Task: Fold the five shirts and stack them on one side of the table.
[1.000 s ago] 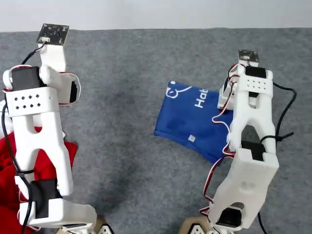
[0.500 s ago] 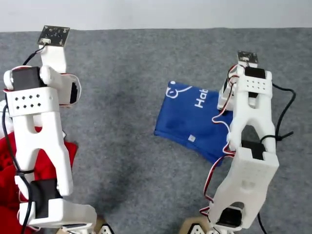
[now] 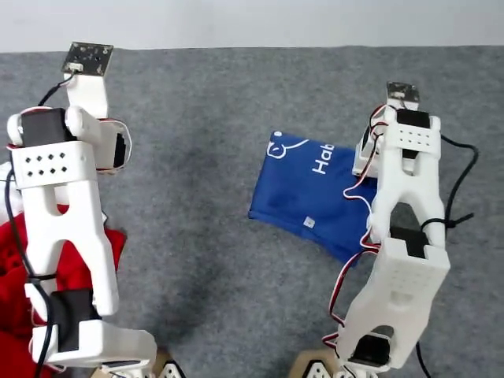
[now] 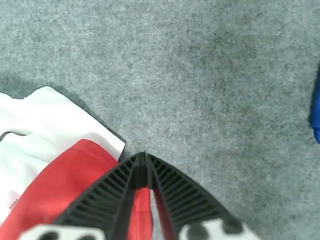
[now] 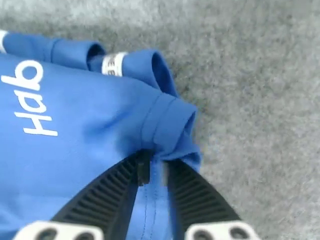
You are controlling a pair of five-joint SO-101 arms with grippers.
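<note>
A folded blue shirt [image 3: 303,197] with white lettering lies right of the table's middle. My right gripper [image 5: 154,161] is shut on a bunched fold at the blue shirt's [image 5: 75,130] edge, by a sleeve cuff [image 5: 172,122]. The right arm [image 3: 402,205] stands over that side of the shirt. A heap of red shirts [image 3: 116,246] lies at the near left under the left arm [image 3: 55,181]. My left gripper [image 4: 143,159] is shut, with nothing in it, above the edge of a red shirt [image 4: 65,185] that lies on a white shirt [image 4: 35,135].
Grey carpet-like table cover [image 3: 197,118] lies bare between the two arms and along the far side. A sliver of the blue shirt [image 4: 316,110] shows at the edge of the left wrist view. The table's far edge [image 3: 252,47] meets a pale wall.
</note>
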